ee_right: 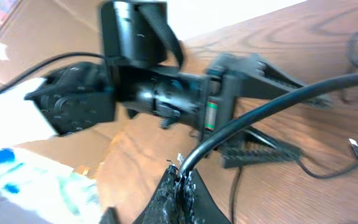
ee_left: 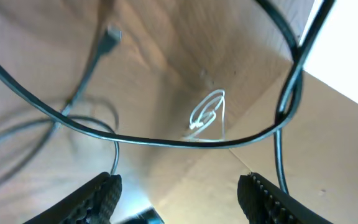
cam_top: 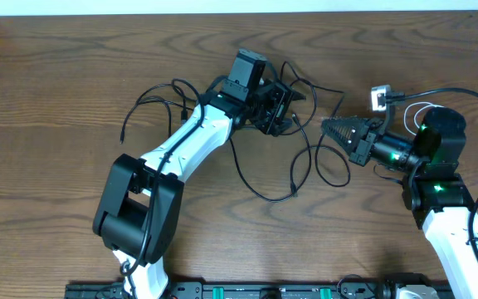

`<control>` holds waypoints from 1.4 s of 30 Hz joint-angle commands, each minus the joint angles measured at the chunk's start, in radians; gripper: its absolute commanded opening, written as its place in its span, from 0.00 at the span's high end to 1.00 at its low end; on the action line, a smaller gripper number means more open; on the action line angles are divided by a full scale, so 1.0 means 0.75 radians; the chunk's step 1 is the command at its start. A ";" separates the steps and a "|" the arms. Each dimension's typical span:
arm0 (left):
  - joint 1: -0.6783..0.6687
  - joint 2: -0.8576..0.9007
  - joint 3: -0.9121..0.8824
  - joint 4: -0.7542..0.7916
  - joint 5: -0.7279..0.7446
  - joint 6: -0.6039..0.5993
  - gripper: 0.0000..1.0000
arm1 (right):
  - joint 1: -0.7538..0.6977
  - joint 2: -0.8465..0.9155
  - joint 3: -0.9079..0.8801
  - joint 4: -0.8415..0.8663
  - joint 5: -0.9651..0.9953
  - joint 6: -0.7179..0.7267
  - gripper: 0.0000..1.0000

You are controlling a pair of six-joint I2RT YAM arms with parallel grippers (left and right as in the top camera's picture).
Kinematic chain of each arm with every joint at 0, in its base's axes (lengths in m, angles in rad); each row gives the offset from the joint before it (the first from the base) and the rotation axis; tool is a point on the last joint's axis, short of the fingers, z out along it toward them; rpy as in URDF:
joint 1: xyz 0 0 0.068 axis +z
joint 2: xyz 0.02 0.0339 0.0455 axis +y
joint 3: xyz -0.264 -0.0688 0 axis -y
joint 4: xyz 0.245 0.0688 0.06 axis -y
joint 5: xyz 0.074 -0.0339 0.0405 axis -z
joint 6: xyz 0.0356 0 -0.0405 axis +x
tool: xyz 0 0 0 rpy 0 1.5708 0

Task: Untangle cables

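Thin black cables (cam_top: 264, 198) lie tangled on the wooden table, from the left loops (cam_top: 152, 91) to the middle. My left gripper (cam_top: 279, 108) is open over the tangle; in the left wrist view (ee_left: 179, 196) a black cable (ee_left: 166, 142) runs across in front of the jaws, untouched. My right gripper (cam_top: 332, 129) points left and is shut on a black cable (ee_right: 241, 121), pinched at its fingertips (ee_right: 182, 180). The short white cable (cam_top: 421, 110) lies coiled by the right arm; it also shows in the left wrist view (ee_left: 207, 112).
A small grey-white wrist camera (cam_top: 380, 98) sits just behind my right gripper. A thicker black cord (cam_top: 471, 95) arcs over the right arm. The table's far edge (cam_top: 239, 12) meets a white wall. My left arm's wrist (ee_right: 160, 93) fills the right wrist view.
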 commanded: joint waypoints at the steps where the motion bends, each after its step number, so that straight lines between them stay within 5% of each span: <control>1: -0.024 -0.012 -0.006 -0.002 0.098 -0.114 0.34 | -0.005 0.000 0.012 0.080 -0.152 0.110 0.99; 6: -0.046 -0.012 -0.006 -0.001 0.264 -0.192 0.35 | -0.007 0.000 0.012 0.166 -0.151 0.133 0.99; 15: -0.051 -0.012 -0.006 -0.002 0.189 -0.161 0.35 | -0.006 -0.001 0.012 0.193 -0.158 0.163 0.99; 18: -0.060 -0.012 -0.006 -0.001 0.110 -0.050 0.36 | -0.006 0.000 0.012 0.195 -0.158 0.163 0.99; 31: -0.071 -0.012 -0.006 0.034 -0.131 1.039 0.47 | -0.006 0.000 0.012 0.195 -0.158 0.188 0.99; 35: -0.082 -0.012 -0.006 0.034 -0.121 1.174 0.50 | -0.006 0.000 0.012 0.194 -0.158 0.189 0.99; 42: -0.150 -0.012 -0.006 0.072 -0.155 1.189 0.50 | -0.006 0.000 0.012 0.194 -0.158 0.189 0.99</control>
